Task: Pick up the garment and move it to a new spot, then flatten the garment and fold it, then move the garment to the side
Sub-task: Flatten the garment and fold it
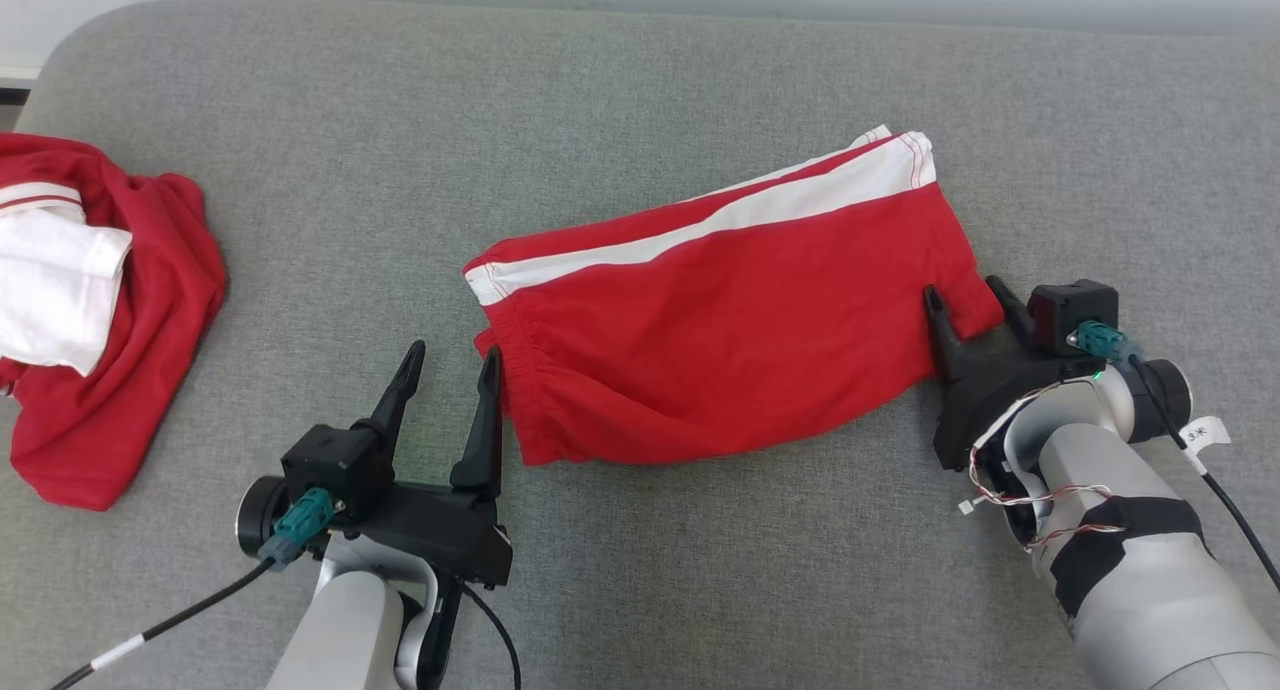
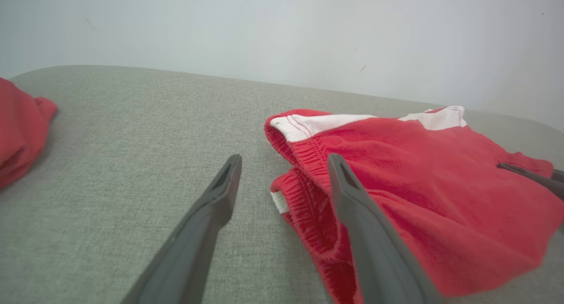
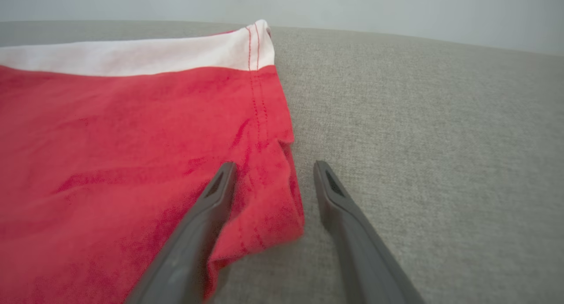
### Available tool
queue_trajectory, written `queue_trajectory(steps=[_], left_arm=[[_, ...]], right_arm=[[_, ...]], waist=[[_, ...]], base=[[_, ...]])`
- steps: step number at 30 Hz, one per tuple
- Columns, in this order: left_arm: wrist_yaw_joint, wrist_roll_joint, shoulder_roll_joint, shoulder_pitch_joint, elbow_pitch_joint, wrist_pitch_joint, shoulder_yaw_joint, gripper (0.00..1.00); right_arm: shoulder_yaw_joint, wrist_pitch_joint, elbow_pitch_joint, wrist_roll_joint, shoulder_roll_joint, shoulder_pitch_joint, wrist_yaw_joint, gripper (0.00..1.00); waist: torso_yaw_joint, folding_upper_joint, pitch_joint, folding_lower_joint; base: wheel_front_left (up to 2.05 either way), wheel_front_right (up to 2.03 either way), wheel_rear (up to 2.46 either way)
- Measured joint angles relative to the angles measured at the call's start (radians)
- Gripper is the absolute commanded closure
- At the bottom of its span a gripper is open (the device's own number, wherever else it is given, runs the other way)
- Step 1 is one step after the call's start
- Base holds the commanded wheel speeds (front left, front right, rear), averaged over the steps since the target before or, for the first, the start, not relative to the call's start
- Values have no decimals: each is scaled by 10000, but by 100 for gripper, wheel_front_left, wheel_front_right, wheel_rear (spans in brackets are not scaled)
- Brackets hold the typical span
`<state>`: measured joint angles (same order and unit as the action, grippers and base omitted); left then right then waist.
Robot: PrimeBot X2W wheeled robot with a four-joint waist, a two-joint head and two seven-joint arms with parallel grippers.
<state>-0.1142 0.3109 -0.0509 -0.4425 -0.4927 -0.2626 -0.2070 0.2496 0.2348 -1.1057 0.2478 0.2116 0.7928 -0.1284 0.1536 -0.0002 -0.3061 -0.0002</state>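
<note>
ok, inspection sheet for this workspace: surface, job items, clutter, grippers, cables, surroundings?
Surface: grey fabric pad, rounded far-left corner.
Job's things: red shorts with a white stripe, lying flat mid-pad, waistband toward the robot's left, hem toward its right.
Clutter: crumpled red and white garment at the pad's left edge.
Grippers: left gripper open, beside the waistband; right gripper open, straddling the near hem corner.
Cables: left cable, black, off the left wrist; right cable, black, off the right wrist; loose red and white wires on the right forearm.
Surroundings: pale wall behind the pad.
</note>
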Motion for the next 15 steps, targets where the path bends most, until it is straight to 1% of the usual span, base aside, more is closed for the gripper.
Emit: queue_trajectory(steps=[1,6,10,13,15], left_arm=[[0,-2,0,42,2,0,4,0],[0,-33,-2,151,-29,0,50,0],[13,-13,-2,411,-46,0,155,0],[58,-54,0,610,-79,0,215,0],[59,-115,2,803,-90,0,259,0]], right_arm=[[119,-17,-58,84,-15,33,0,100],[439,50,-286,497,-13,56,-6,100],[583,205,-384,600,50,-64,-6,100],[384,290,-341,752,77,-360,-23,100],[36,295,-104,903,77,-652,-36,100]], waist=[[12,0,19,0],[36,0,171,1],[-14,1,367,1],[-85,1,560,2],[-147,2,714,2]], base=[[0,0,0],[0,0,0],[0,0,0],[0,0,0],[0,0,0]])
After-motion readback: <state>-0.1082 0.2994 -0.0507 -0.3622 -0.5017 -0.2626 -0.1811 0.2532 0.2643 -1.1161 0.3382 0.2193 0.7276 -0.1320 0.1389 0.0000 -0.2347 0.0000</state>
